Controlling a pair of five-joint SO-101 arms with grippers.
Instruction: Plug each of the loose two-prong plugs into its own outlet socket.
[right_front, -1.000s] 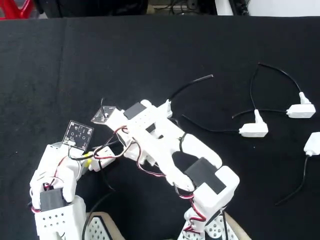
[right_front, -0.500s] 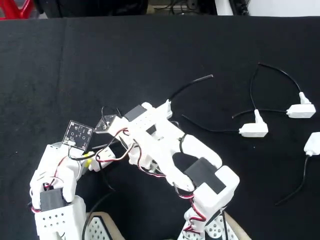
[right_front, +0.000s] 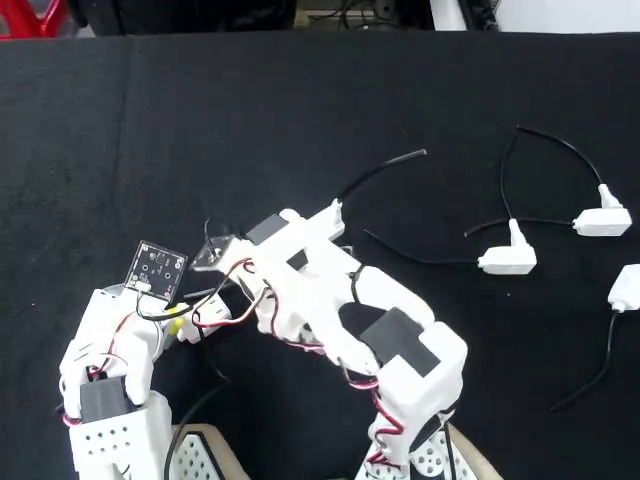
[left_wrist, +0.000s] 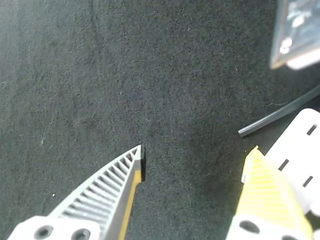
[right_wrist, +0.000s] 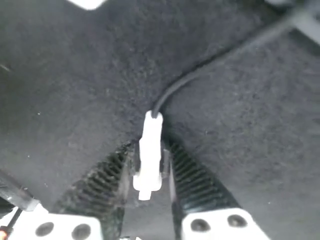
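My right gripper (right_wrist: 149, 152) is shut on a small white two-prong plug (right_wrist: 150, 140), whose black cord (right_wrist: 200, 70) trails away over the black cloth. In the high view the right arm (right_front: 300, 270) leans across to the left arm (right_front: 110, 350) and hides that plug. My left gripper (left_wrist: 197, 155) is open just above the cloth with nothing between its fingers. A white slotted outlet block (left_wrist: 300, 145) lies against its yellow finger (left_wrist: 262, 185). Three loose white plugs lie at the far right: one (right_front: 508, 260), another (right_front: 602, 221), and a third (right_front: 625, 287).
A black cloth (right_front: 300, 100) covers the whole table. Black cords (right_front: 385, 170) run from the arms' middle toward the right-hand plugs. The right arm's clear camera plate (left_wrist: 295, 35) hangs near the left gripper. Open cloth lies at the back and far left.
The right arm has drawn its wrist a little toward the table's front and the left arm, its elbow dropping slightly. The left arm and the three plugs have not moved.
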